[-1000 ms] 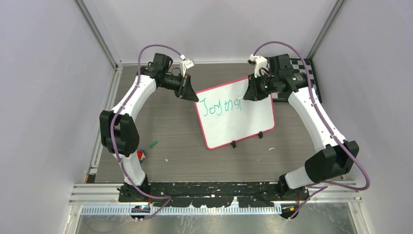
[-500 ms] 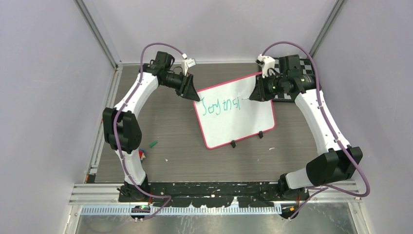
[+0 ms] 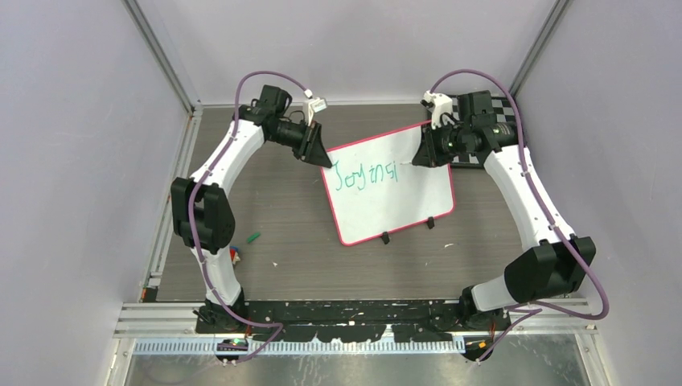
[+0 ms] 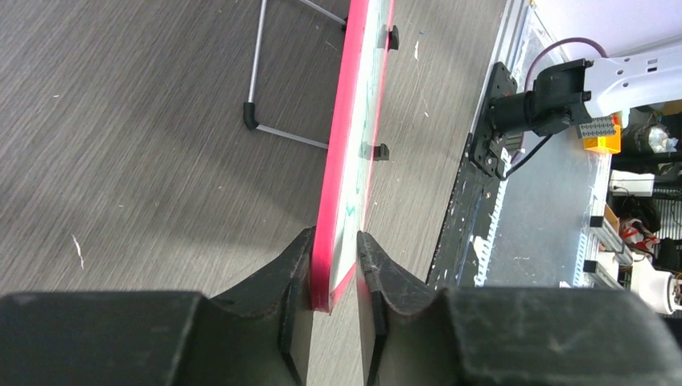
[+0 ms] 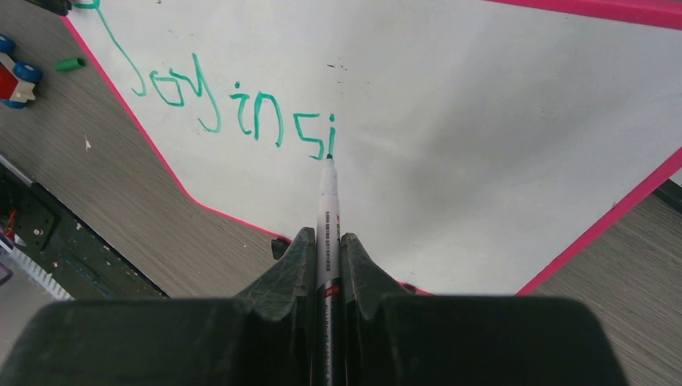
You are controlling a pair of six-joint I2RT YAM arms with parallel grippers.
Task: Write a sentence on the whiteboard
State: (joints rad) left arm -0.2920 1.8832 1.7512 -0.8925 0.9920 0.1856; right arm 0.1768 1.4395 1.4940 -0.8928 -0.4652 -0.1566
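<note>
Large white rectangular whiteboard with rounded corners and thin pink-red rim (image 3: 398,205) (image 4: 341,161) (image 5: 499,121) is propped up tilted on the dark grey wood-grain surface (image 3: 281,209) (image 4: 121,121), far middle, between the two arms. Its far left corner is straddled by the black left fingers (image 3: 319,154) (image 4: 299,259). In the left wrist view one finger is seen at the back of the rim and the other at the white face, both very close to the board. Whether the corner is pinched or loose cannot be told.

The black right fingers (image 3: 420,153) (image 5: 299,259) are clenched on a slim white-barrelled marker (image 5: 328,201) that is pointed straight ahead. Its dark tip is held off the board face, near the last green stroke. These fingers are held over the upper right part of the board, well apart from the left fingers.

Thin green handwritten lettering (image 3: 367,177) (image 5: 233,108) is laid in one line across the top of the board and is read as "Joy in si". Plain white is seen below it. Two small black clips (image 3: 385,238) (image 4: 380,151) are fixed on the near rim. A grey wire stand leg with a black foot (image 4: 256,80) is seen behind the board in the left wrist view.

A small green cap (image 3: 253,237) (image 5: 68,63) and a small red, white and blue toy (image 3: 234,256) (image 5: 16,80) are seen on the surface at near left, well apart from the board.
</note>
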